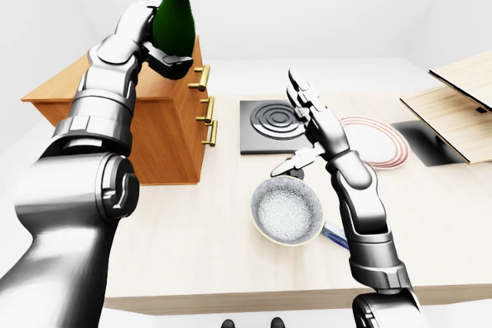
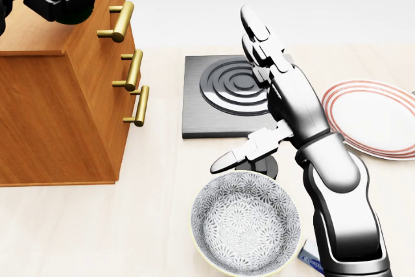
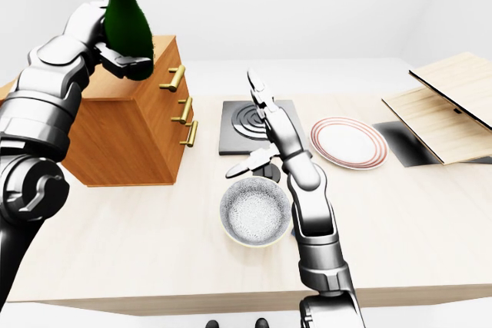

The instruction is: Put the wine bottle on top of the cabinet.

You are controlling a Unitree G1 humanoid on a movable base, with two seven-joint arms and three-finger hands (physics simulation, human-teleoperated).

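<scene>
The dark green wine bottle (image 1: 175, 13) stands upright over the top of the wooden cabinet (image 1: 165, 136), near its right edge by the brass drawer handles. My left hand (image 1: 161, 45) is shut around the bottle's lower body. The bottle's base shows just below the thumb, but I cannot tell whether it touches the cabinet top. My right hand (image 1: 307, 124) is open and empty, with fingers pointing up, above the table between the burner and the bowl. The bottle's neck runs out of the top of the left-eye view.
A patterned bowl (image 1: 287, 211) sits just below my right hand. A black burner plate (image 1: 269, 124) lies right of the cabinet. A red-rimmed plate (image 1: 380, 142) is further right. Wooden boards (image 1: 453, 109) stand at the right edge. A small blue item (image 1: 335, 236) lies under my right forearm.
</scene>
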